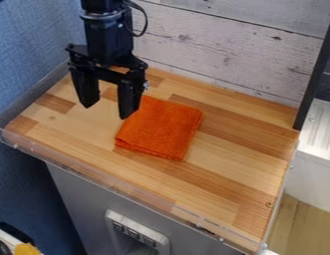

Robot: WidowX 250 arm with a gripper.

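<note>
A wall of pale, weathered planks (214,45) backs the wooden counter (240,159), with a blue wall (37,55) at left. Clear edging (137,193) runs along the counter's front, above a grey cabinet (207,236). Light wood flooring (297,226) shows at lower right.

no readable text, no legible labels, numbers or signs

Black arm, dark looping cable (144,21)
</note>
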